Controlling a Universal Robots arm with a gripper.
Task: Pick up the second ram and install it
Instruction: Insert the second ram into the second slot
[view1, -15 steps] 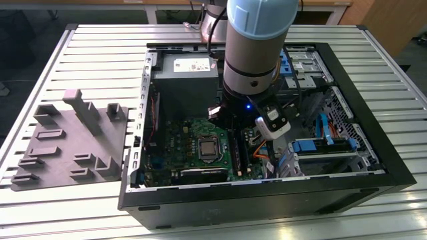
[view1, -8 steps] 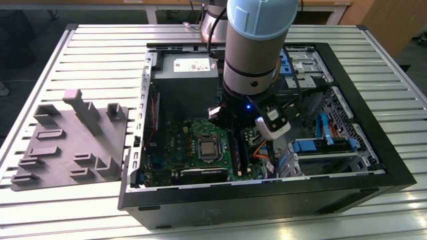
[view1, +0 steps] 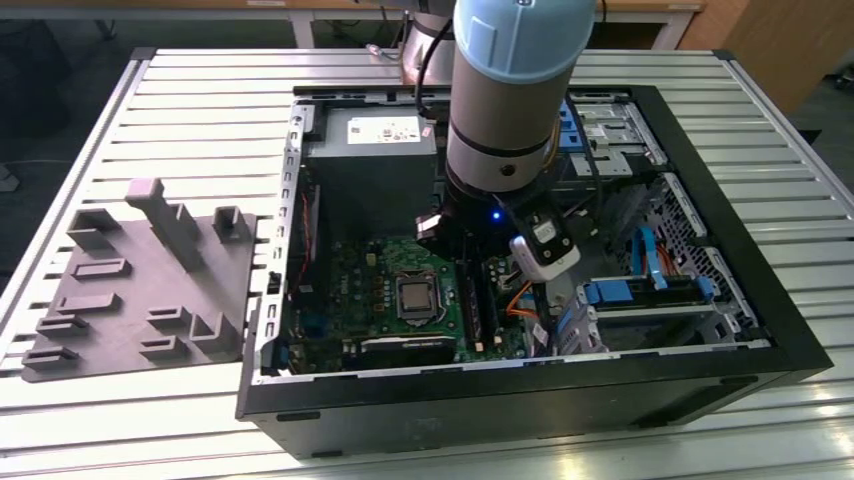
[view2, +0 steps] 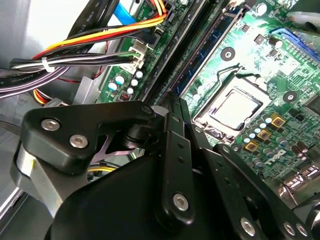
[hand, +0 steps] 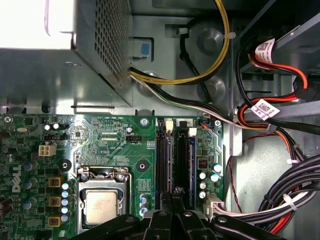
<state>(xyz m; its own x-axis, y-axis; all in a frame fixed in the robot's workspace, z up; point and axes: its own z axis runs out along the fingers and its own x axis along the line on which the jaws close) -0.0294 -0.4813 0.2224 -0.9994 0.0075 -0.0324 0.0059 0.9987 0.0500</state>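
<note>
The black end effector (hand: 172, 210) is seen closed right over the motherboard's (hand: 115, 150) memory slots (hand: 175, 160), where the second ram (view2: 207, 42) is best pressed squarely, evenly.

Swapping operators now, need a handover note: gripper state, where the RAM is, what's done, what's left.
Gripper: down inside the open PC case, fingers together right over the memory slots beside the CPU socket on the motherboard.
Second ram: a blue stick sits in the slot row in the first wrist view; I cannot tell whether it is fully latched, or whether the fingers are touching it.
Done: stick brought to the slots.
Left: confirm seating and clips, then retract.
</note>
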